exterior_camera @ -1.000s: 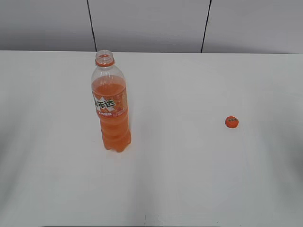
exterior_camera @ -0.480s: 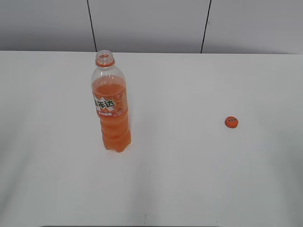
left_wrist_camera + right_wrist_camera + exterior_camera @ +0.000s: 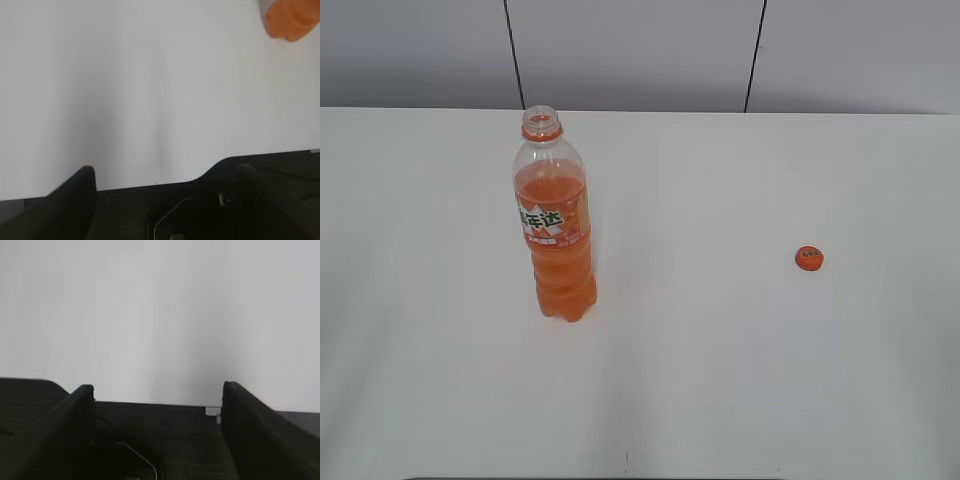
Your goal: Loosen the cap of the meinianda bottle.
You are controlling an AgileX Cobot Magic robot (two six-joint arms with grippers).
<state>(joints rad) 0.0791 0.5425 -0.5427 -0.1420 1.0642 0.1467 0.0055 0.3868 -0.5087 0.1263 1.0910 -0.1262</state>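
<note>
The meinianda bottle [image 3: 556, 232] stands upright on the left part of the white table [image 3: 720, 350], with orange drink inside, an orange label and an open neck with an orange ring. The cap [image 3: 809, 258] lies apart on the table at the right, far from the bottle. Neither gripper shows in the exterior view. In the left wrist view my left gripper [image 3: 165, 172] is open and empty at the table's front edge, and the bottle's orange base [image 3: 292, 20] shows at the top right. My right gripper [image 3: 158, 387] is open and empty, also at the front edge.
A grey panelled wall [image 3: 640, 50] runs behind the table's far edge. The dark floor beneath the table's front edge [image 3: 165, 440] shows between the right fingers. Nothing else stands on the table.
</note>
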